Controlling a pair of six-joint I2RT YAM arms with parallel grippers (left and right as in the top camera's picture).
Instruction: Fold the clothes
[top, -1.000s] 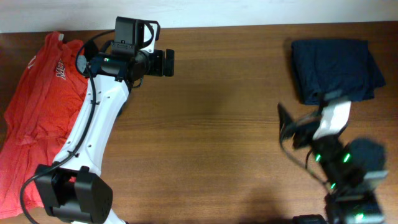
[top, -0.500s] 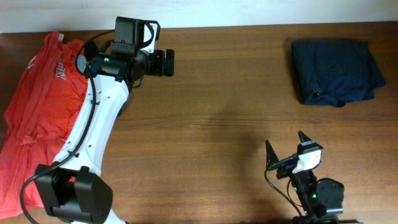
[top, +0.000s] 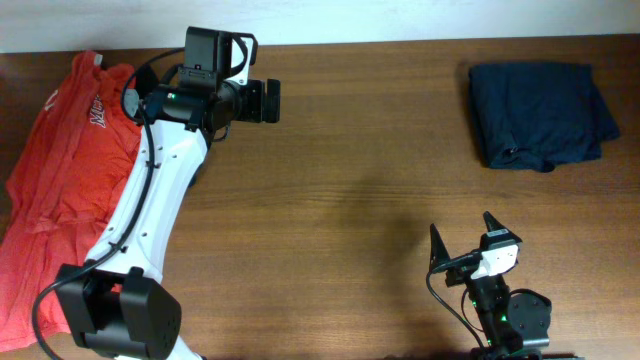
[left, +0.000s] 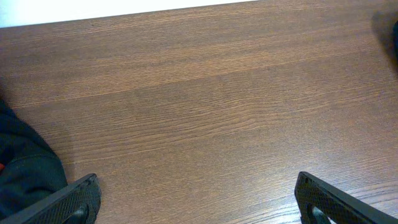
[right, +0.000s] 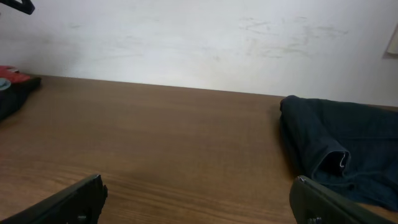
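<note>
Folded navy shorts (top: 540, 115) lay at the table's (top: 340, 200) far right corner. The left gripper (top: 270, 101) and right gripper (top: 460, 226) gaped wide, empty, apart from the shorts.

This looks like a robotics lab to me. A bare wood-grain counter (top: 350, 180) stands against a plain, scuffed white wall (right: 186, 37). My white left arm (top: 150, 220) trails exposed black cable (top: 147, 165), and my left pincer (top: 266, 100) and right pincer (top: 460, 235) are black machine parts.
</note>
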